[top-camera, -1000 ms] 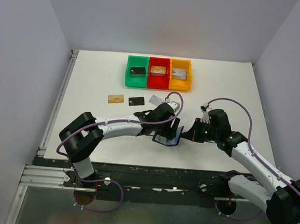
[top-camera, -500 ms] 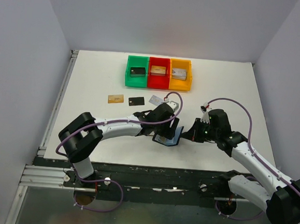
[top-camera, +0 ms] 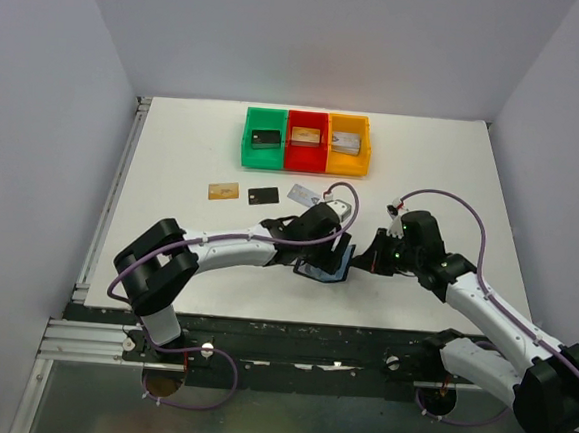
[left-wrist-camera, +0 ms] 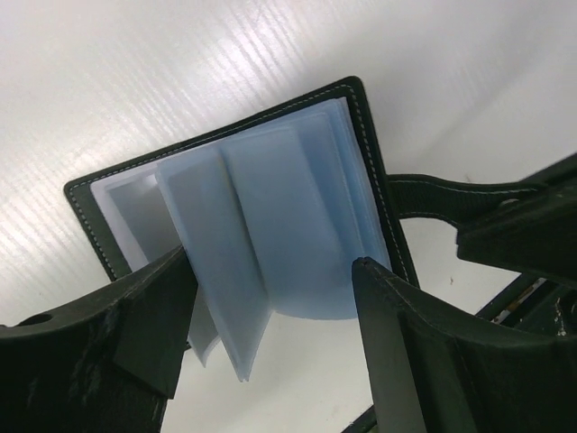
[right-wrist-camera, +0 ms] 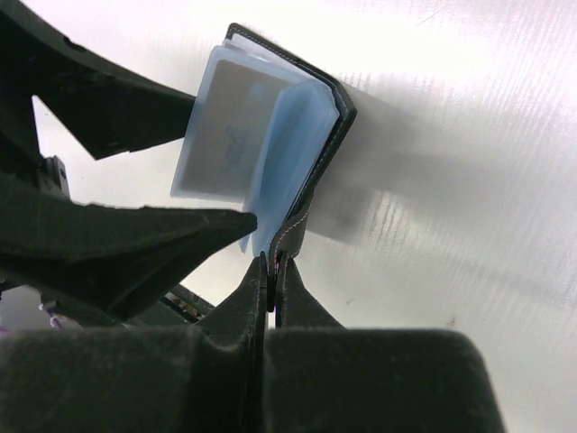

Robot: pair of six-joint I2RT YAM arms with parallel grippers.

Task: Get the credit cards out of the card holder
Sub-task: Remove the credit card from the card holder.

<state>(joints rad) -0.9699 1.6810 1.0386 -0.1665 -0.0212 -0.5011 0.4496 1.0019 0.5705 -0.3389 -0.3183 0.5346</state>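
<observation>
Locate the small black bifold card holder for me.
In the top view, the small black bifold card holder is open near the front middle of the white table, between the left gripper and the right gripper, which pinches its cover.

card holder (top-camera: 315, 271), top view: largely hidden beneath the left gripper (top-camera: 330, 256); only a bluish corner and a dark edge showed.
sleeves (left-wrist-camera: 270, 216), contents: frosted plastic; whether any card lay inside could not be told.
sleeve mark (right-wrist-camera: 236, 137): faint, blurred, unreadable.
left gripper fingers (left-wrist-camera: 135, 316): cut off by the lower frame edge.
right gripper (right-wrist-camera: 273, 262): finger bases out of focus, cropped at the bottom.
credit cards (top-camera: 262, 195) on the table: print too small to read.
bins (top-camera: 305, 164), contents: too small to identify.
</observation>
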